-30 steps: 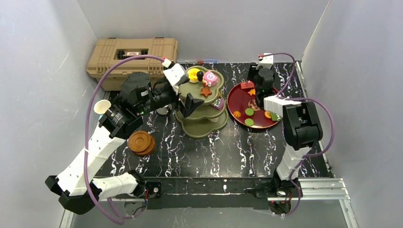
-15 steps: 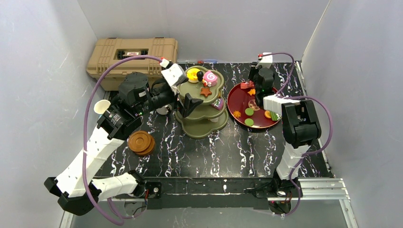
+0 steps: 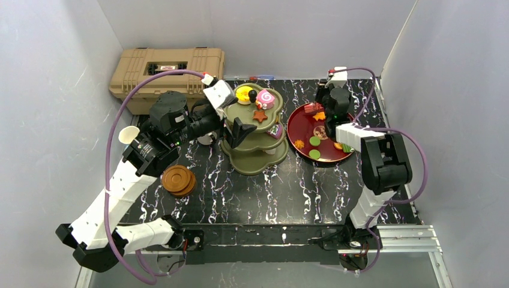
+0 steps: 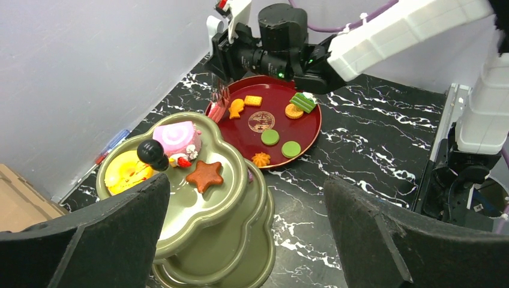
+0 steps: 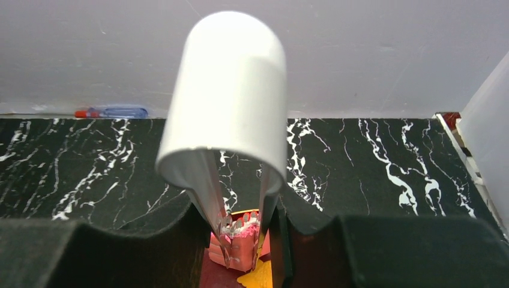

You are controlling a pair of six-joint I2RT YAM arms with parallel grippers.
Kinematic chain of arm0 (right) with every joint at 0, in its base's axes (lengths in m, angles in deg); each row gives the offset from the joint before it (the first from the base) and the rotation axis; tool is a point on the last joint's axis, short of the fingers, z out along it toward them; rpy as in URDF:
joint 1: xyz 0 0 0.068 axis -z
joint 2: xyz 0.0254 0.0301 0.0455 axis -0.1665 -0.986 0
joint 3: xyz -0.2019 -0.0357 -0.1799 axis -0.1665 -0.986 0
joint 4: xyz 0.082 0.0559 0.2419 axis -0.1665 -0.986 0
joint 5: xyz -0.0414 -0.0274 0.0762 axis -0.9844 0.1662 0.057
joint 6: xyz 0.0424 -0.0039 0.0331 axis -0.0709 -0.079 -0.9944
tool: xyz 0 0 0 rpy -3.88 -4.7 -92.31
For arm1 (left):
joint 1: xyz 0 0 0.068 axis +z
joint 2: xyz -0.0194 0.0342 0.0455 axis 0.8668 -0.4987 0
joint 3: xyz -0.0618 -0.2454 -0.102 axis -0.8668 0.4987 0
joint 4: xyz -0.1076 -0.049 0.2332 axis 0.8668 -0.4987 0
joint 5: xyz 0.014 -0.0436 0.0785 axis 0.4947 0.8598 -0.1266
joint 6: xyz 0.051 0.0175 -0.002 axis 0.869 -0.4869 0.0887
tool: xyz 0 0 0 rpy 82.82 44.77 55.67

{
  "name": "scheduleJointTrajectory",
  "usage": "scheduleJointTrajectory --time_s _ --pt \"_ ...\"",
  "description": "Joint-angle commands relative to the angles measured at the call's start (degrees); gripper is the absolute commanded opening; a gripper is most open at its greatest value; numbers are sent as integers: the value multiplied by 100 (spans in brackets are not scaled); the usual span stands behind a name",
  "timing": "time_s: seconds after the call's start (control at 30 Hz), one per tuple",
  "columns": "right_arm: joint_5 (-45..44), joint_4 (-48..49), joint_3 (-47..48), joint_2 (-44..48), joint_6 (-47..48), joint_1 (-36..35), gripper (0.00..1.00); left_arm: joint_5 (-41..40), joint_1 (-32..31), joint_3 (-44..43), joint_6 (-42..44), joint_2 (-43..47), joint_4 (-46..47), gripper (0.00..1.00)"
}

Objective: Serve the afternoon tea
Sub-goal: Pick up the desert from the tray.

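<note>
**While the left gripper (image 4: 246,186) hangs wide, tongs nip a pink cake**

Where the right gripper (image 5: 240,219) reaches over the far rim of the red plate (image 3: 302,133), its fingers (image 5: 180,252) press in on the two blades of the tongs (image 5: 228,96). The blade tips pinch a pink cake (image 5: 240,245) topped with white cream. Whether the cake rests on the plate or sits just above it cannot be told.

Elsewhere on the plate lie two green discs (image 4: 270,137), an orange swirl (image 4: 261,159), a fish biscuit (image 4: 237,108), a square cracker (image 4: 252,100), a round waffle (image 4: 293,111) and a green slab (image 4: 302,102).

The stand (image 3: 255,161) is upright mid-table, just left of the plate. Around its black knob (image 4: 151,153) the top tier carries a yellow tart (image 4: 125,174), a pink roll (image 4: 177,137) and a brown star (image 4: 204,174). A purple-pink slice (image 3: 276,131) sits on the right side of the middle tier.

The left gripper is spread to its widest and holds nothing. It hovers at the stand's left side, well above the top tier.

The saucers (image 3: 178,180) are stacked on the near left of the table (image 3: 300,192), apart from the stand. A white cup (image 3: 127,135) is at the table's left edge. The toolbox (image 3: 165,69) fills the far left corner, and a blue pen (image 5: 111,112) lies along the back wall.
</note>
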Motion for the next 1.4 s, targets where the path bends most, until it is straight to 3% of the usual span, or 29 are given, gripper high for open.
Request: scheduleJointTrajectory --time_s 0.0,0.23,0.43,0.6,0.97,1.37 --pt "197 368 -164 900 97 -28 1 -29 39 -80 31 149 59 98" --pt "251 -132 -888 2302 95 -373 1 -74 35 -102 38 171 46 98" --pt "9 -1263 -1588 4265 245 -912 1 -87 36 -95 36 190 54 98" --pt "176 -2343 -1497 5438 -133 -1133 1 -65 35 -102 24 175 68 98" --pt "1115 -4108 -595 6117 -877 -1240 1 -132 35 -19 -26 107 145 98" --pt "1420 -3034 -1379 6181 -1907 -1480 1 -126 35 -134 -10 70 70 98"
